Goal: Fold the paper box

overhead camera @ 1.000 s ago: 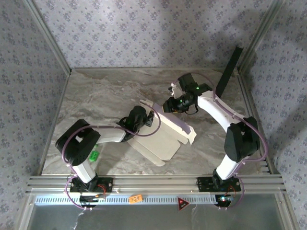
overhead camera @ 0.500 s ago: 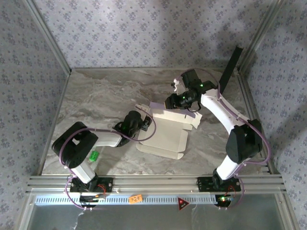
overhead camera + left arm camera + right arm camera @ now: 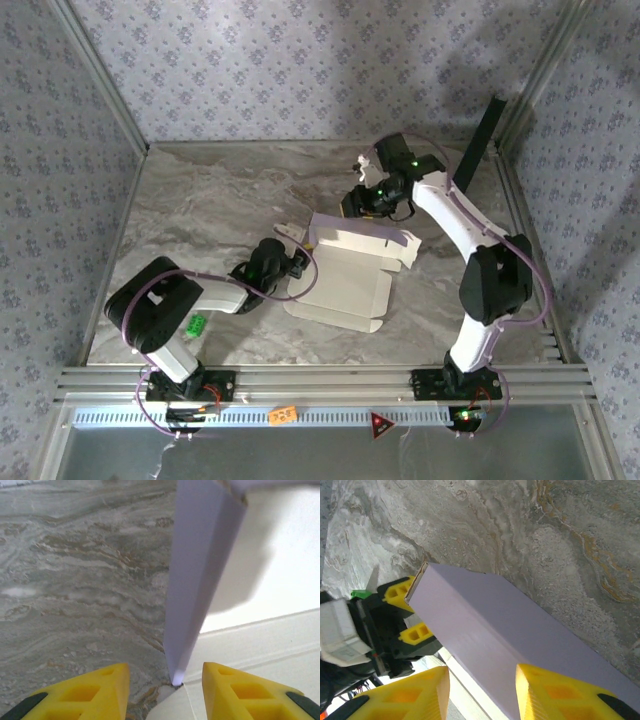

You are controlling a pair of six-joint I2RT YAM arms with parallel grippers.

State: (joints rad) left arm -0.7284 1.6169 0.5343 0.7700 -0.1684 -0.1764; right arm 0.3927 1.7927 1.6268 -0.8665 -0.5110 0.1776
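- The box [image 3: 345, 285] lies open and unfolded near the middle of the table [image 3: 200, 210], its beige face up.
- Along its far edge a long flap [image 3: 360, 236] stands raised, lavender side turned outward.
- In the left wrist view that flap [image 3: 200, 570] rises steeply from the beige sheet, its lower corner just ahead of the fingers.
- The left gripper [image 3: 297, 262] sits low at the box's left edge. Its jaws stand apart [image 3: 165, 670], the flap's corner in the gap, nothing pinched.
- The right gripper [image 3: 358, 207] reaches in from the far side, just behind the raised flap.
- Its jaws are also parted [image 3: 482, 672], with the flap's lavender face [image 3: 495, 630] running across the gap. I cannot tell whether they touch it.
- A black panel [image 3: 478, 135] leans in the far right corner, well apart from the box.
- A green block [image 3: 196, 324] lies beside the left arm.
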